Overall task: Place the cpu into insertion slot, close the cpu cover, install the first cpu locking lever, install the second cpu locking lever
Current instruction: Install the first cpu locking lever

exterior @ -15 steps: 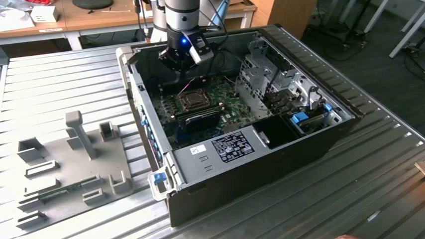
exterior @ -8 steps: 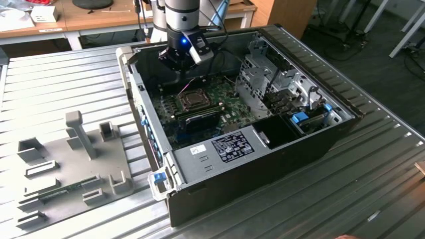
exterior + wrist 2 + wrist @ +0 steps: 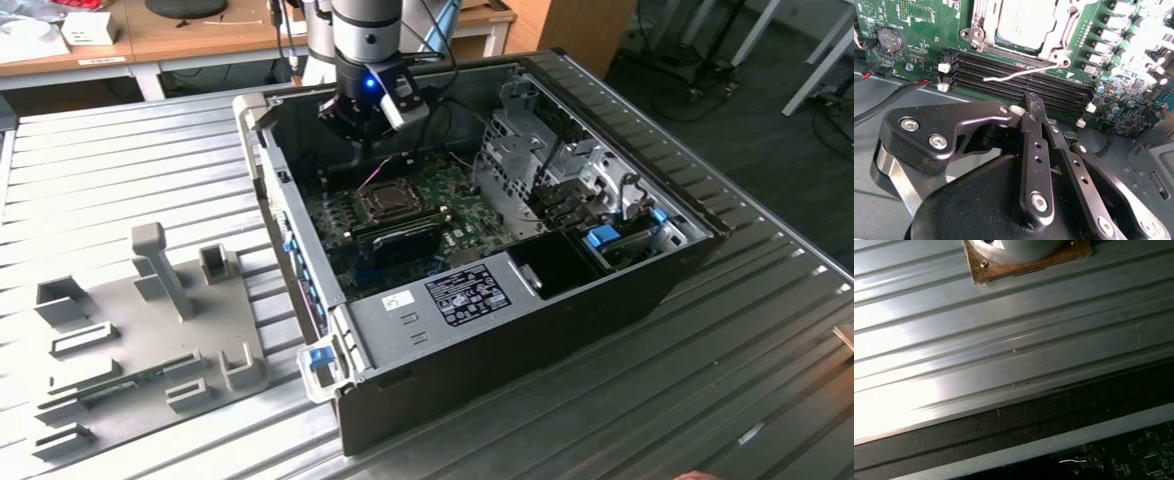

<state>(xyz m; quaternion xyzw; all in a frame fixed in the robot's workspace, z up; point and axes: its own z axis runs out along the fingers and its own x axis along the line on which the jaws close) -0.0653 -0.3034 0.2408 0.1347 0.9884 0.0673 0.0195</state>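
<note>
The open computer case holds the green circuit board (image 3: 441, 215), with the insertion slot (image 3: 387, 198) near its middle. In the second wrist view the cpu (image 3: 1021, 20) lies in the slot, its dull grey top showing through the window of the cpu cover (image 3: 985, 31), which lies flat over it. One thin locking lever (image 3: 1019, 74) stands loose, angled out over the black memory slots (image 3: 1019, 85). My gripper (image 3: 1032, 102) hovers above the memory slots, a short way from the lever, shut with nothing between its fingers. In the exterior view the gripper (image 3: 358, 125) hangs inside the case's far end.
The case walls (image 3: 274, 190) and the silver drive cage (image 3: 534, 150) hem in the board. A grey fixture plate (image 3: 147, 330) with upright blocks lies on the ribbed metal table (image 3: 1004, 340) to the exterior view's left. Cables (image 3: 884, 80) run beside the board.
</note>
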